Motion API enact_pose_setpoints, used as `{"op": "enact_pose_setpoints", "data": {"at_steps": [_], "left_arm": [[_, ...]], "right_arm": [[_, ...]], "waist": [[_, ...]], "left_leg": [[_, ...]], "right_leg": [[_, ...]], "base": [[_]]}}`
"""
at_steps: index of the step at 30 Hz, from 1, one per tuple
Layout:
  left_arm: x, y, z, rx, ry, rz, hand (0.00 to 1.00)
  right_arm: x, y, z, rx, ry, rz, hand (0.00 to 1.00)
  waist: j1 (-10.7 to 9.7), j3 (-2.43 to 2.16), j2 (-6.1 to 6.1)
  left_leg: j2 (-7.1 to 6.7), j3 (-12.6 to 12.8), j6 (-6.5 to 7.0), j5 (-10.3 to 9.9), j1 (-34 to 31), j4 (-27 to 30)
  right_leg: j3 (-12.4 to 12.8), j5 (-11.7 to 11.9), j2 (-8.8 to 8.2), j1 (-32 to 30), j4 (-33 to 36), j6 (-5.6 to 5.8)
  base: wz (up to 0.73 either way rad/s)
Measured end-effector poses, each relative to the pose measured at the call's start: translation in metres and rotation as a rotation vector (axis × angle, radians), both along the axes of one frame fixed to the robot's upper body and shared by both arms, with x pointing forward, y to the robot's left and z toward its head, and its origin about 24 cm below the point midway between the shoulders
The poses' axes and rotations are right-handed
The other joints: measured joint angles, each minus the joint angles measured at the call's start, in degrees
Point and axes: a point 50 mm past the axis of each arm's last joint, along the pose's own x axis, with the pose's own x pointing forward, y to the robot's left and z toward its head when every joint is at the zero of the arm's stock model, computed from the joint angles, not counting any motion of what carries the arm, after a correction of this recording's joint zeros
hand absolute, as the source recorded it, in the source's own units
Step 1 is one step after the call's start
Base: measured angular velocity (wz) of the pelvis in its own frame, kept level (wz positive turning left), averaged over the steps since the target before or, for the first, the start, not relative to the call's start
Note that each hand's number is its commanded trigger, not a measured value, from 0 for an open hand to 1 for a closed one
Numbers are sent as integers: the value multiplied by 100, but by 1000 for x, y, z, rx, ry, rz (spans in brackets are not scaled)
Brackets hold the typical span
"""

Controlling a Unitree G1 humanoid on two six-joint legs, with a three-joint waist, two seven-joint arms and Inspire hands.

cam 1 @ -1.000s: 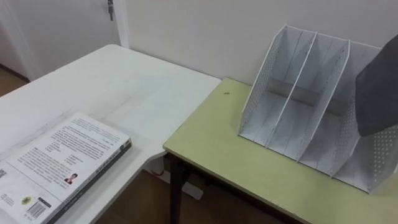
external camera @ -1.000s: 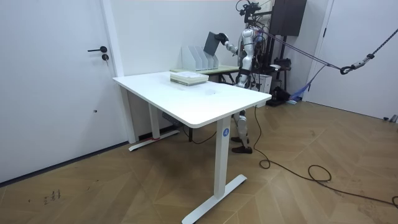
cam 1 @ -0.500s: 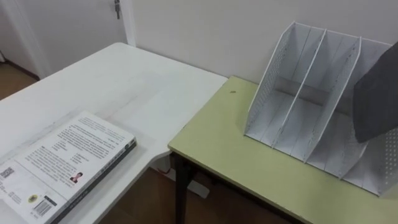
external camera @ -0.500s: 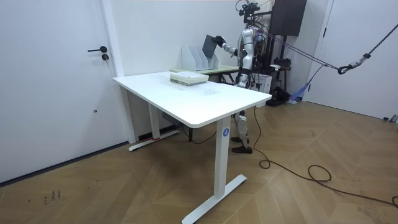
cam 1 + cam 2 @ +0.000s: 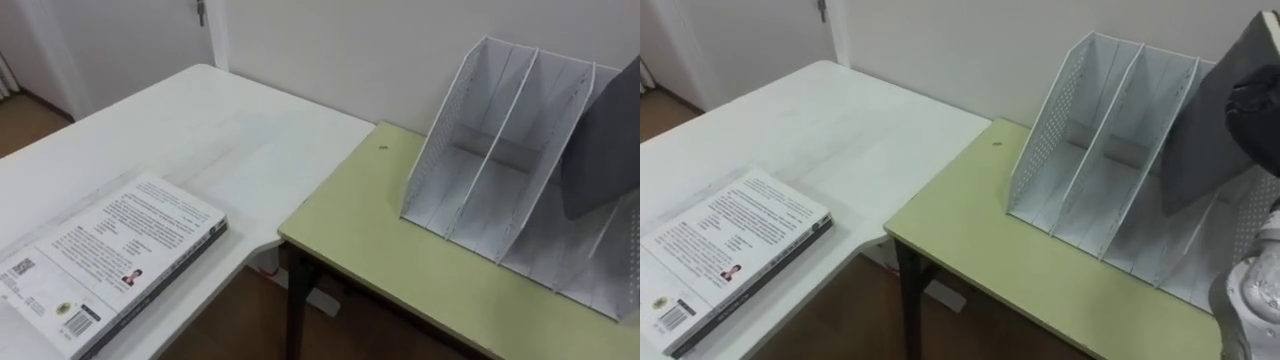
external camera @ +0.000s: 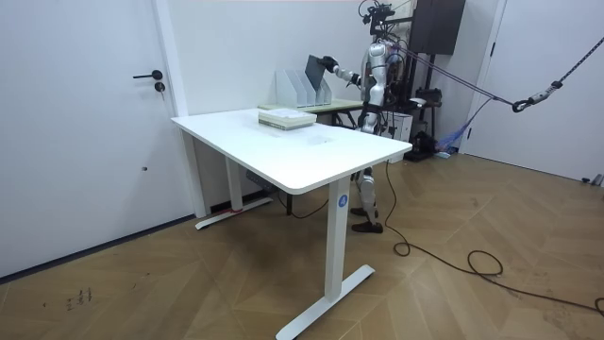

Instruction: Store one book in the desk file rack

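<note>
Book (image 5: 1195,150) at rack (image 5: 1042,140); right eye view shows right robot hand (image 5: 1255,110) seemingly clutching it.

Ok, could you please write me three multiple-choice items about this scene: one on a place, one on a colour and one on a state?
1. Where does the white file rack stand?
A. on a chair
B. on the green table
C. on a shelf

2. What colour is the held book in the right hand?
A. red
B. yellow
C. dark grey

3. How is the printed book on the white desk?
A. standing upright
B. lying flat and closed
C. lying open

Answers:
1 B: the rack's base rests on the green top.
2 C: the cover beside the rack is dark grey.
3 B: it lies flat with its cover shut.
</note>
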Motion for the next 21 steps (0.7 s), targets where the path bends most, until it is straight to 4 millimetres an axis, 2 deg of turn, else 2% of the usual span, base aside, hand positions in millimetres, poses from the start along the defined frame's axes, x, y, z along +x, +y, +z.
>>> {"op": "enact_pose_setpoints", "data": {"at_steps": [2, 4, 7, 11, 17, 18, 19, 21], "left_arm": [[-1, 1, 0, 4, 4, -4, 0], [2, 4, 2, 17, -3, -34, 0], [1, 7, 3, 26, -1, -49, 0], [0, 10, 4, 31, 9, -48, 0], [-3, 14, 5, 35, 39, -46, 0], [-5, 14, 4, 33, 47, -44, 0], [-7, 14, 4, 32, 55, -42, 0], [-9, 14, 4, 28, 69, -39, 0]], "right_arm": [[6, 0, 2, 8, 5, -2, 100], [15, -7, 11, -2, 8, -10, 100], [20, -17, 23, -32, 5, -27, 100], [23, -19, 36, -49, -26, -27, 100], [30, -29, 17, -6, 82, -33, 100], [33, -31, 13, 21, 109, -30, 63], [36, -32, 10, 39, 131, -22, 0], [39, -32, 8, 57, 150, -10, 0]], "waist": [[-16, -16, -20], [-100, -9, -50], [-97, -18, -87], [-123, -6, -145], [-148, -4, -272], [-154, -6, -272], [-166, -9, -267], [-175, -17, -254]], "left_leg": [[-3, -17, 0, 0, -61, 31], [-7, -33, 3, 5, -107, 54], [-4, -41, 4, 6, -81, 53], [-2, -46, 0, 9, -79, 53], [1, -123, 0, 9, -85, 113], [2, -126, 0, 9, -89, 119], [2, -131, 0, 10, -96, 123], [1, -134, 1, 10, -116, 130]], "right_leg": [[-7, 0, -4, -60, 10, 0], [-40, -1, -16, -78, 58, 0], [-42, -1, -15, -61, 82, 0], [-41, 0, -13, -56, 84, 0], [-145, 7, -37, -24, 79, -7], [-156, 7, -45, -38, 84, -7], [-173, 7, -51, -57, 83, -6], [-193, 7, -55, -57, 83, -6]], "base": [[3], [9], [2], [0], [3], [3], [3], [2]]}}
